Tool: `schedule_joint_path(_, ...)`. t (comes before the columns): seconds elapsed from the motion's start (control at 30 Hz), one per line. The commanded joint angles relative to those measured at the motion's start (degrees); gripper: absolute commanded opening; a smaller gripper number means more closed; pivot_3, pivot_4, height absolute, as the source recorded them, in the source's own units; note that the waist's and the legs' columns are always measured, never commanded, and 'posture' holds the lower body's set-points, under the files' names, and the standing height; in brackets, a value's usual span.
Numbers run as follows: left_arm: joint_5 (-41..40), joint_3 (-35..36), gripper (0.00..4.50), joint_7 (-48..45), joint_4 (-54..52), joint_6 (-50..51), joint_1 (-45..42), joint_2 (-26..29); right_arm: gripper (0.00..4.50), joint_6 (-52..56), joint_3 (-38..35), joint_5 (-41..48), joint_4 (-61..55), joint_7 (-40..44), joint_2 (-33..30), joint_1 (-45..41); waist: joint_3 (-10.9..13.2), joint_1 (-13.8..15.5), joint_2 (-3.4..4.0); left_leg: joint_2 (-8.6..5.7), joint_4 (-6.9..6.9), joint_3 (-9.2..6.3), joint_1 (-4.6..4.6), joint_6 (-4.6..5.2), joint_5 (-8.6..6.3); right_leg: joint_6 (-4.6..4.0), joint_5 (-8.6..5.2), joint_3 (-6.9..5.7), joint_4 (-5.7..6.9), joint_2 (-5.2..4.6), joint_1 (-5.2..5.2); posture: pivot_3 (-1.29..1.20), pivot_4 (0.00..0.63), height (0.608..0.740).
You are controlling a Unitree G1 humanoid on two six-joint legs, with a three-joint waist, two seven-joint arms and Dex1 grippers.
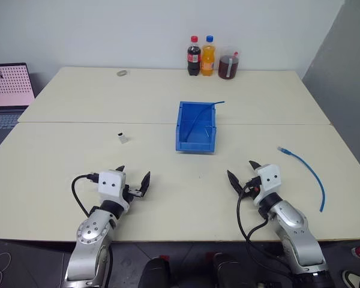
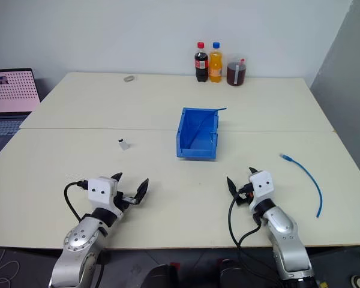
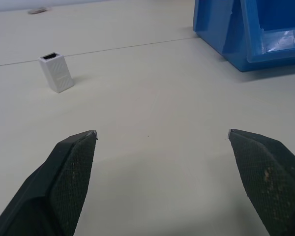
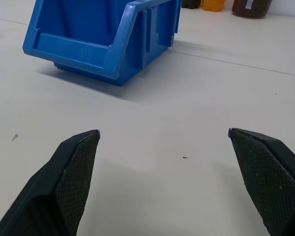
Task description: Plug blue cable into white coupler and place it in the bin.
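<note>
both arms reach forward low over the near edge of the cream table (image 1: 168, 96), forearms roughly level and wrists pointing toward the far side. the left gripper (image 1: 134, 182) sits on the near left part of the table, its two black fingers (image 3: 71, 162) spread wide apart with only bare tabletop between them, holding nothing and touching nothing. the right gripper (image 1: 243, 173) is on the near right, angled slightly toward the middle, its fingers (image 4: 78, 162) likewise spread wide, empty, with bare table between them. the white coupler (image 1: 122, 138) stands upright on the table beyond the left gripper and well apart from it, its dark socket facing up, to the left of the bin. the bin (image 1: 196, 139) rests at the centre of the table, its lowered front lip facing the robot, with a darker thin blue cable (image 1: 199, 118) lying in it and sticking out over the far right corner. the blue cable (image 1: 309, 172) lies in a loose curve on the table to the right of the right gripper, apart from it, one clear plug end nearer the bin. two bottles (image 1: 201, 56) and a jar (image 1: 228, 65) stand at the far edge, a laptop (image 1: 7, 96) off to the left.
</note>
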Motion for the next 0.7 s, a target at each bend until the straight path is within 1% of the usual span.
schedule_joint_path(0.03,-0.76,-0.14,4.5,-0.74,-2.4,-1.09,-0.02,-0.32,4.46,-0.25,-1.14,0.95,-1.94,0.34,-0.38,-0.48,0.0,0.0,0.0,0.0,0.0,0.0,0.0,0.0,0.0,0.0,0.0,0.0,0.0,0.0,0.0,0.0,0.15,0.74)
schedule_joint_path(0.2,0.27,-0.57,4.5,0.11,-2.94,-0.06,0.83,-0.29,4.46,-0.18,-1.22,0.96,-2.24,0.55,-0.59,-0.14,0.0,0.0,0.0,0.0,0.0,0.0,0.0,0.0,0.0,0.0,0.0,0.0,0.0,0.0,0.0,0.0,0.15,0.74)
schedule_joint_path(0.4,0.43,-0.26,4.5,-0.41,-3.8,-2.36,2.3,-0.13,4.46,0.09,-0.98,0.7,-2.42,0.88,-0.65,0.01,0.0,-0.01,0.0,0.0,0.0,0.0,0.0,0.0,0.0,0.0,0.0,0.0,0.0,0.0,0.0,0.0,0.15,0.74)
schedule_joint_path(0.5,-0.94,0.9,4.5,-0.98,-3.41,-2.2,2.63,-0.08,4.46,0.19,-0.83,0.6,-2.67,1.02,-0.69,0.28,0.0,-0.01,0.0,0.0,0.0,-0.01,0.0,0.0,0.0,0.0,0.0,0.0,0.0,0.0,0.0,0.0,0.15,0.74)
schedule_joint_path(0.57,-3.31,2.46,4.5,-1.89,-2.93,-1.19,2.64,-0.02,4.46,0.27,-0.73,0.52,-2.68,1.07,-0.7,0.23,0.0,-0.01,0.0,0.0,0.0,-0.01,0.0,0.0,0.0,0.0,0.0,-0.01,0.0,0.0,0.0,0.0,0.15,0.74)
schedule_joint_path(0.7,-6.78,2.86,4.5,-8.1,-3.29,-2.68,3.66,2.37,4.46,0.25,-0.71,0.36,-2.66,1.1,-0.75,0.11,0.0,-0.02,0.0,0.0,0.0,-0.01,0.0,0.0,0.0,0.0,0.0,-0.01,0.0,0.0,0.0,0.0,0.15,0.74)
